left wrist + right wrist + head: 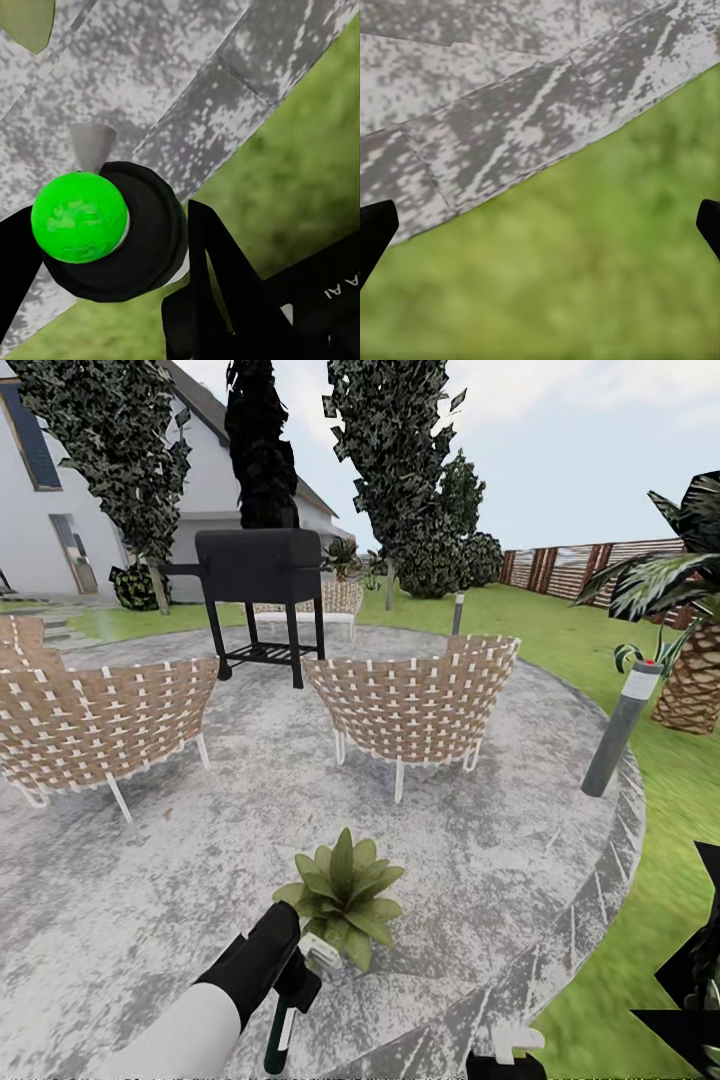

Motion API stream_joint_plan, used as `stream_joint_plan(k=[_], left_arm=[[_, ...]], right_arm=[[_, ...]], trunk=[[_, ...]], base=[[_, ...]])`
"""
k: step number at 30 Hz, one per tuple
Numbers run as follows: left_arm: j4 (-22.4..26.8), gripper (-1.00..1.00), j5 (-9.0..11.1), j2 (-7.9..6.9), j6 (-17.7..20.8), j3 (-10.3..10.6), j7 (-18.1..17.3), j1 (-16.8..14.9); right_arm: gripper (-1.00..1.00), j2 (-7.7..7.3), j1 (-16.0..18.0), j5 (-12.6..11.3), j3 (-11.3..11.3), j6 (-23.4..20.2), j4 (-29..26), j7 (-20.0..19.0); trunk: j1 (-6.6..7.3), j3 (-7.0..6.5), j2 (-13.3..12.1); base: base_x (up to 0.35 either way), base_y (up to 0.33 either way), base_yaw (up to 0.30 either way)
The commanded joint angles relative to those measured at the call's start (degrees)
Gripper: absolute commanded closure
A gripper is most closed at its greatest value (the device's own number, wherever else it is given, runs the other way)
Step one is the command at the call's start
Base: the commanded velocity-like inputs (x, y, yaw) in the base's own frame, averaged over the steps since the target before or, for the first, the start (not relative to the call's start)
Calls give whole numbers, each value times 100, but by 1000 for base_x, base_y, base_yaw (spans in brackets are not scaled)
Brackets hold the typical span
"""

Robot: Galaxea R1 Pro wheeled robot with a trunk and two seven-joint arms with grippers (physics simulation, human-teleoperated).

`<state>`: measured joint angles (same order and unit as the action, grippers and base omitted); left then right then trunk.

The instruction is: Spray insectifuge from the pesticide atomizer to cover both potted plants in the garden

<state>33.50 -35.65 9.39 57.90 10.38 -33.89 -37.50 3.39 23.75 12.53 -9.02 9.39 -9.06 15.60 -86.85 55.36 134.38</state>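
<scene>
My left gripper (298, 978) is shut on the pesticide atomizer (279, 1032), a slim dark-green bottle with a white band that hangs below the fingers. Its nozzle end (320, 952) sits clear of the near leaves of one potted plant (343, 895), a low green rosette on the stone patio (200, 860). In the left wrist view the atomizer (79, 217) shows a bright green cap and a grey nozzle cone (92, 144) between black fingers (225, 277). My right gripper (540, 229) is open over the patio edge and lawn, with nothing between its fingers, and it peeks in at the head view's lower edge (508, 1055).
Two woven chairs (415, 705) (95, 720) and a black grill (260, 590) stand beyond the plant. A grey lamp post (620, 730) leans at the patio's right edge, beside a palm (695, 680). Lawn (640, 920) and a slatted fence (590, 565) lie to the right.
</scene>
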Motion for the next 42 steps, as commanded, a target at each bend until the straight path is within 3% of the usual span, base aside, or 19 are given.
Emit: stream_joint_plan(k=[1, 7, 15, 18, 24, 27, 32, 35, 42], left_arm=[[7, 100, -62, 0, 14, 9, -56, -6], [11, 100, -56, 12, 11, 2, -57, -26], [25, 100, -56, 28, 36, 1, -57, -48], [346, 100, -55, 18, 52, -8, -64, -129], [406, 100, -56, 6, 53, -7, -65, -67], [409, 100, -40, -10, 55, 13, -72, -68], [393, 100, -18, 55, 70, -1, -81, -161], [383, 100, -14, 61, 85, -8, -83, -420], [324, 100, -23, -19, 90, -15, -83, -592]], right_arm=[[-100, 4, 5, 57, -47, 20, 3, 13], [-100, -27, 5, 74, -40, 35, 1, 13], [-100, 2, 6, 71, -31, 41, 8, 11], [-100, -3, 7, 74, -38, 37, 9, 13], [-100, 4, 7, 72, -39, 36, 8, 13], [-100, -48, 7, 92, -32, 38, 13, -28], [-100, -104, -2, 100, -27, 45, 26, -48], [-100, -110, -2, 101, -26, 45, 27, -48], [-100, -111, -2, 101, -24, 42, 27, -47]], trunk=[[-21, 31, 44], [-153, 153, 285], [-153, 154, 285], [-153, 154, 285], [-153, 154, 285], [-153, 154, 285], [-153, 154, 285], [-153, 154, 285], [-153, 154, 285]], base=[[0, 0, 0], [0, 0, 0], [0, 0, 0], [94, -51, -107], [77, -52, -52], [0, 0, 0], [0, 0, 0], [0, 0, 0], [0, 0, 0]])
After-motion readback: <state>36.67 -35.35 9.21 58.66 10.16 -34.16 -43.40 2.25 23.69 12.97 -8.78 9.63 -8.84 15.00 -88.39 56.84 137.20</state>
